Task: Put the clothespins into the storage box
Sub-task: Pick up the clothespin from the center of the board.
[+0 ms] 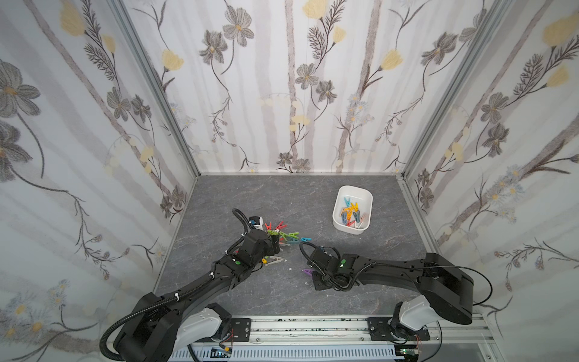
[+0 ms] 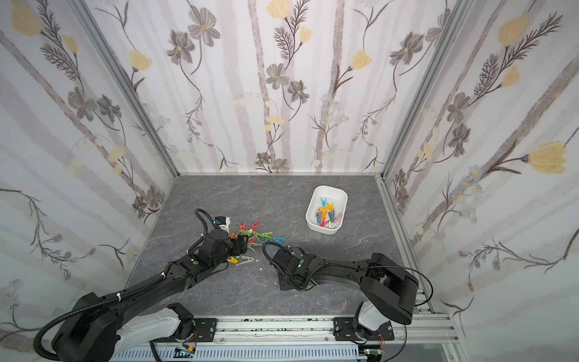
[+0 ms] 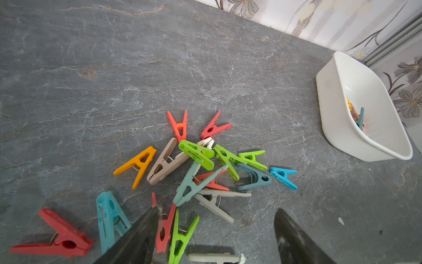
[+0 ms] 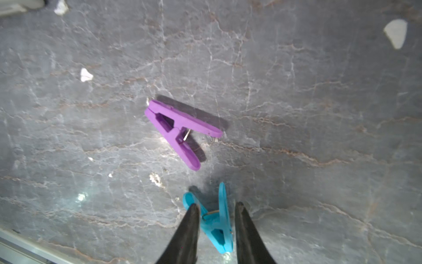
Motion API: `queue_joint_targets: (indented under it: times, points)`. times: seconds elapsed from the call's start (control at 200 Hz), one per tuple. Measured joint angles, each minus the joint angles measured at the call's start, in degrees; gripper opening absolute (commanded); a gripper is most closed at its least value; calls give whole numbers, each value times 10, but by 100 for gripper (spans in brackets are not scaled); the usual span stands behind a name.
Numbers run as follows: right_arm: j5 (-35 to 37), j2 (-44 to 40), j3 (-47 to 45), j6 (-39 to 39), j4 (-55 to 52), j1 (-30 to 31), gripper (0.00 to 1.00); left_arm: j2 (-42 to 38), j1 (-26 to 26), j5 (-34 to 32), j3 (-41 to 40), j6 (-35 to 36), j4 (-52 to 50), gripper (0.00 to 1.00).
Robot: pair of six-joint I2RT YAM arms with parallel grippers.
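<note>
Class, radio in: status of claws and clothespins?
Left claw open over pile. Right claw straddles blue clothespin, grip unclear. Storage box partly filled. Nothing blocking.

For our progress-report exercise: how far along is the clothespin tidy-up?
Done: several clothespins lie in the storage box. In hand: the right gripper straddles a blue clothespin, grip unclear; the left gripper is open over the pile. Left: that pile and a purple clothespin on the table.

Both top views are looking down from high up, sharing the whole surface [image 1: 282,200] and the storage box [image 1: 346,226]. The left wrist camera is looking low toward the storage box. The right wrist camera is looking close down, well apart from it.
</note>
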Motion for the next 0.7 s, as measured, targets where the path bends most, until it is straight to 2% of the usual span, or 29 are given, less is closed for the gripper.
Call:
queue_joint_targets:
  times: [0.11, 0.285, 0.41, 0.699]
  points:
    - [1, 15, 2, -2, 24, 0, 19, 1, 0, 0, 0, 0, 1, 80]
    - [4, 30, 8, -4, 28, -4, 17, 2, 0, 2, 0, 0, 5, 80]
    - [6, 29, 9, -6, 25, -9, 11, 3, 0, 2, 0, 0, 5, 80]
    - [23, -28, 29, -8, -16, -23, 7, 3, -1, 6, 4, 0, 9, 79]
